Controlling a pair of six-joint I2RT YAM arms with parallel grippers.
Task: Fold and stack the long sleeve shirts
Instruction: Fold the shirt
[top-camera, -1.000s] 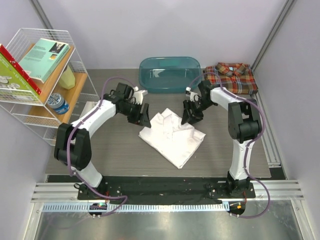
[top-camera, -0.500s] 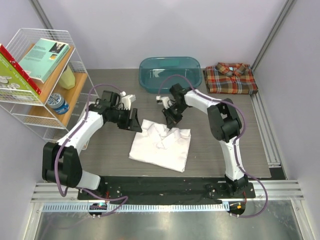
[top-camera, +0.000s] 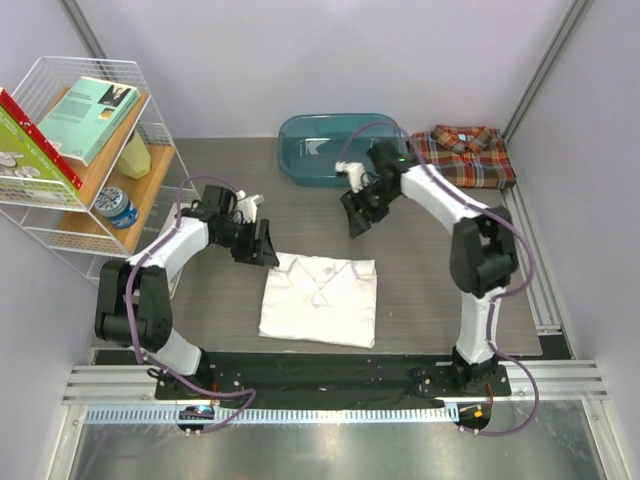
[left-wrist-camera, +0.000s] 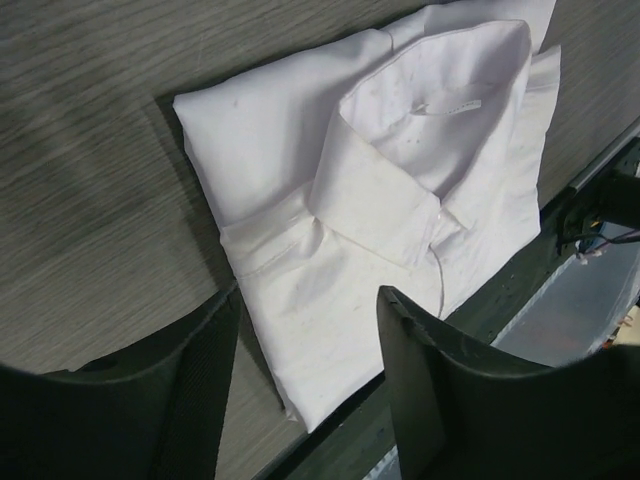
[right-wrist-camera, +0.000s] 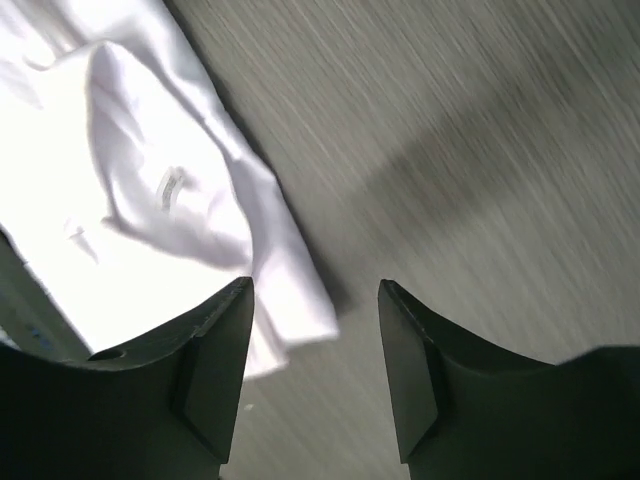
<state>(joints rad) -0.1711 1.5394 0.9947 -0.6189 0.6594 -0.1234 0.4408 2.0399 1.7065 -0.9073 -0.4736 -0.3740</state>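
While both grippers hang spread with nothing between their fingers, the left gripper (top-camera: 262, 246) just beside the far left corner of the folded white shirt (top-camera: 320, 300) and the right gripper (top-camera: 357, 214) beyond it, the plaid shirt (top-camera: 462, 155) lies folded well apart, far right. Stacking is not yet done. Pinching one edge only could, I judge, spill the folds. The teal tub (top-camera: 300, 172) shows nothing inside. The wire rack (top-camera: 60, 242) holds books (top-camera: 95, 118), a bottle (top-camera: 135, 158) and a tin (top-camera: 118, 208).
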